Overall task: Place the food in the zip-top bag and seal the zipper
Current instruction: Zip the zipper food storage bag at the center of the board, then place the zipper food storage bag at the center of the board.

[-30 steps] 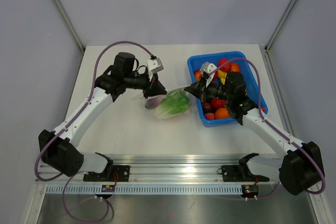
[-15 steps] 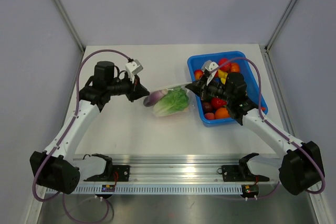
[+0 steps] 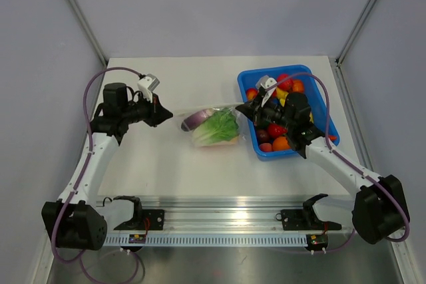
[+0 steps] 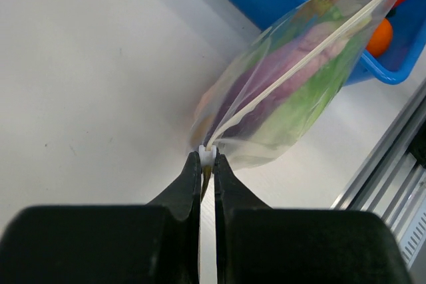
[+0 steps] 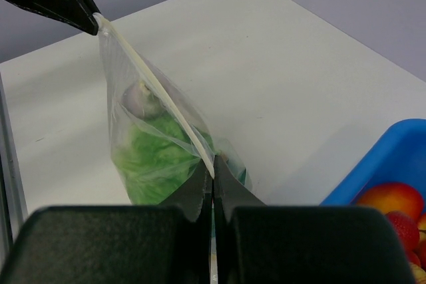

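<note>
The zip-top bag [image 4: 293, 98] is clear with a cream-white zipper [image 4: 303, 63] along its edge, and a leafy green lettuce [image 3: 216, 131] and a purple eggplant [image 3: 196, 120] show through it. The tray [image 3: 274, 72] is bright blue and holds red, orange and yellow pieces [image 3: 280, 143]. The worktop [image 3: 166, 157] is plain white, the left end effector [image 4: 207, 161] and right end effector [image 5: 212, 176] are black, and the cables [image 3: 88, 94] are purple.

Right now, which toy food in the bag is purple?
The eggplant, long and purple, beside the green lettuce inside the bag; it lies nearer the left gripper.
</note>
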`<act>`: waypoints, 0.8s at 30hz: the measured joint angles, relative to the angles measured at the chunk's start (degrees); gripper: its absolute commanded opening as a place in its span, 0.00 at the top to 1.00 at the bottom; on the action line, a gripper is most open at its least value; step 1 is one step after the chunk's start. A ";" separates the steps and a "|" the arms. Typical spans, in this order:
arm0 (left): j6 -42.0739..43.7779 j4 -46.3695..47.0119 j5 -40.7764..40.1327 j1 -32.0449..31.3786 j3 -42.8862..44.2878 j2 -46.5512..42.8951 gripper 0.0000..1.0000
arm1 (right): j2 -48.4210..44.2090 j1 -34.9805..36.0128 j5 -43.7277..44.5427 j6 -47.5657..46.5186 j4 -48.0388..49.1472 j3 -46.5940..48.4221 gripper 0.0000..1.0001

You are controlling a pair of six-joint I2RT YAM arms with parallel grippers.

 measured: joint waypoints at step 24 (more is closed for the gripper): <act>-3.76 3.43 -3.63 4.46 7.91 7.80 1.00 | 18.01 -1.31 -1.33 2.38 8.07 13.49 1.00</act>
